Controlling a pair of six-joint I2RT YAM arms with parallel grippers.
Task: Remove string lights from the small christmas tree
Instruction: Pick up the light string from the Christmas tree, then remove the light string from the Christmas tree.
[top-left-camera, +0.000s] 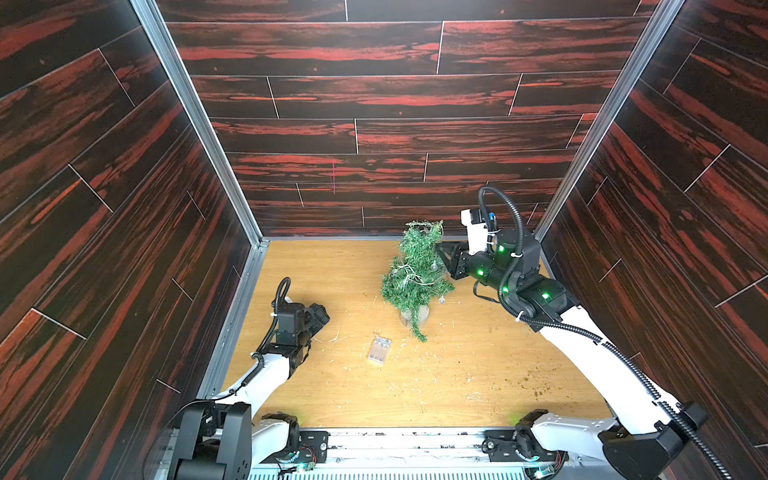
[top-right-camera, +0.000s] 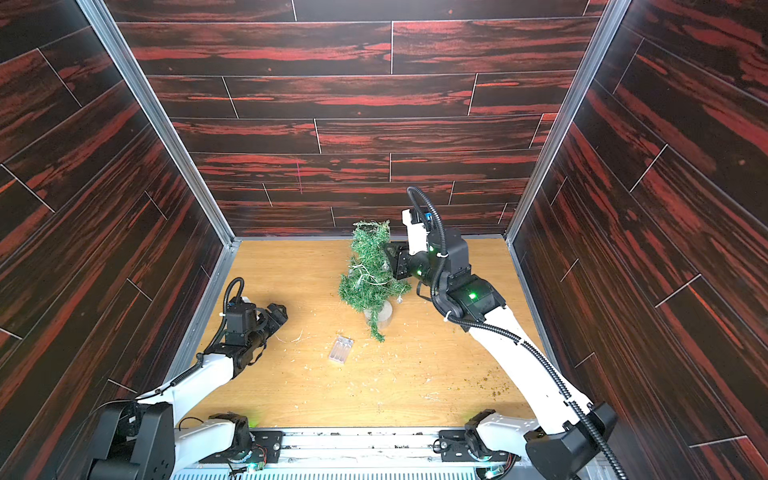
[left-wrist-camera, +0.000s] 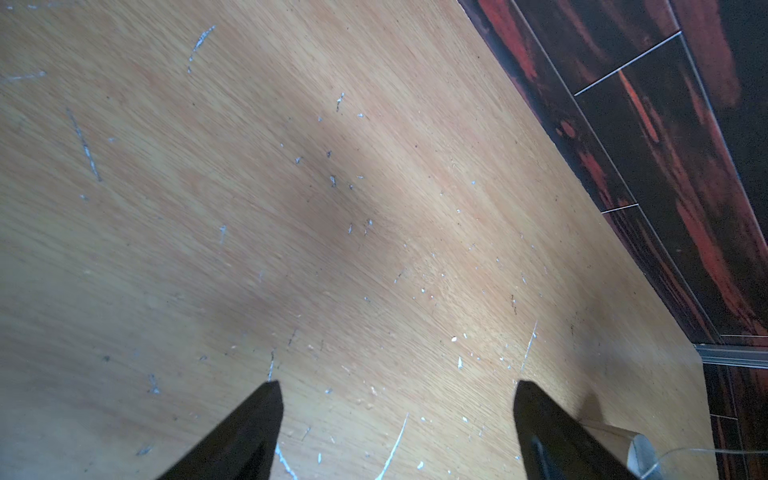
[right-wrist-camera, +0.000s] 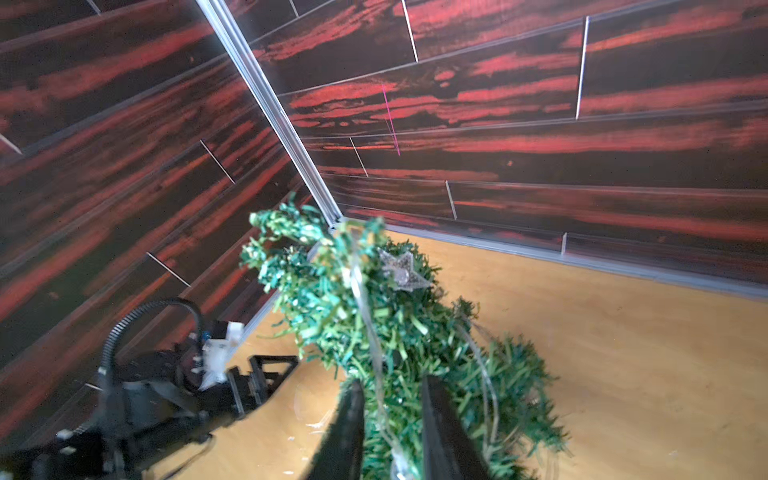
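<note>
Nearest the lens, at the worktop's (top-left-camera: 478, 399) near-left corner, sits the left arm's base (top-left-camera: 216, 440). Further in, by the left edge, the left gripper (top-left-camera: 319, 314) hangs low with jaws spread wide and nothing between them. Its wrist view shows only bare wood and pale scraps (left-wrist-camera: 399, 440) between the fingers (left-wrist-camera: 262, 419).

Toward the middle, the clear battery box (top-left-camera: 379, 351) lies flat, apart from the tree.

Further right and nearer the far edge, the small christmas tree (top-left-camera: 417, 274) stands upright on its pale base. The string lights (top-left-camera: 409, 276) are looped through its branches in both top views.

At the tree's right flank, the right gripper (right-wrist-camera: 392, 399) has its jaws narrow, with a wire strand and needles running between them — whether they truly pinch the wire I cannot tell.

The step in hand looks like taking a first hold on the wire, since hardly any of it appears unwound. The next move probably calls for gripping wire rather than branch, then drawing the loop up over the bent tip — gently, as so light a tree may tip or drag.
</note>
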